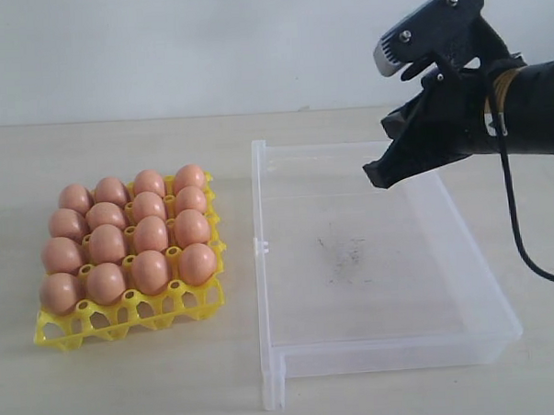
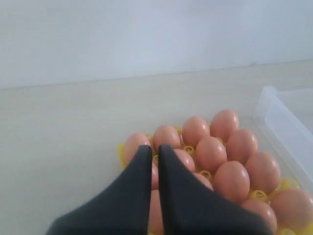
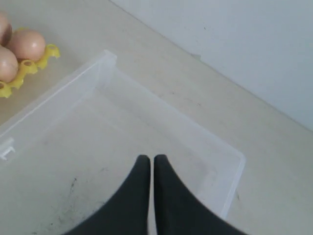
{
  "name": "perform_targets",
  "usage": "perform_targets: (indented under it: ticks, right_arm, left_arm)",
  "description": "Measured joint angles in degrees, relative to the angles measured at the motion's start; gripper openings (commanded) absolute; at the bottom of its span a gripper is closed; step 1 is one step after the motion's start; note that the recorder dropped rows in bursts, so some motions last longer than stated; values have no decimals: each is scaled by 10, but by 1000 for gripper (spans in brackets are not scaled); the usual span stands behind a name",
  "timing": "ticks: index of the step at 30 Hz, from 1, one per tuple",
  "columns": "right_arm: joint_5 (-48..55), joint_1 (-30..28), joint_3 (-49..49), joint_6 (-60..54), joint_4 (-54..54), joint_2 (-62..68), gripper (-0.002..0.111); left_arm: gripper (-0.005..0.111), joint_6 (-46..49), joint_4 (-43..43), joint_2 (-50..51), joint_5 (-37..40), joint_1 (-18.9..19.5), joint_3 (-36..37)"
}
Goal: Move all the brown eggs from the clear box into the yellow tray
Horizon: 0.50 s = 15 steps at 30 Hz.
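Several brown eggs [image 1: 150,234] fill the cups of the yellow tray [image 1: 126,322] on the left of the table; they also show in the left wrist view as brown eggs [image 2: 231,181]. The clear box [image 1: 489,322] lies to the right of the tray, and only dark specks show on its floor. My right gripper [image 1: 379,177] hovers shut above the box's far right part, seen over the clear box [image 3: 234,182] as right gripper [image 3: 152,159]. My left gripper [image 2: 155,150] is shut and empty to the left of the tray, out of the exterior view.
Pale wooden table [image 1: 129,389] runs to a white wall behind. A black cable [image 1: 522,243] hangs from the right arm beside the box's right wall. The tray's front row of cups [image 1: 98,321] holds eggs.
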Motion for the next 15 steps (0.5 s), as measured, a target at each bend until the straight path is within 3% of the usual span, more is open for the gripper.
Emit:
perform_targets:
  ticks: [15]
  right_arm:
    - [77,-1,0,72,12,-1,0]
  left_arm:
    - [4,0,0,-24,1,0,0]
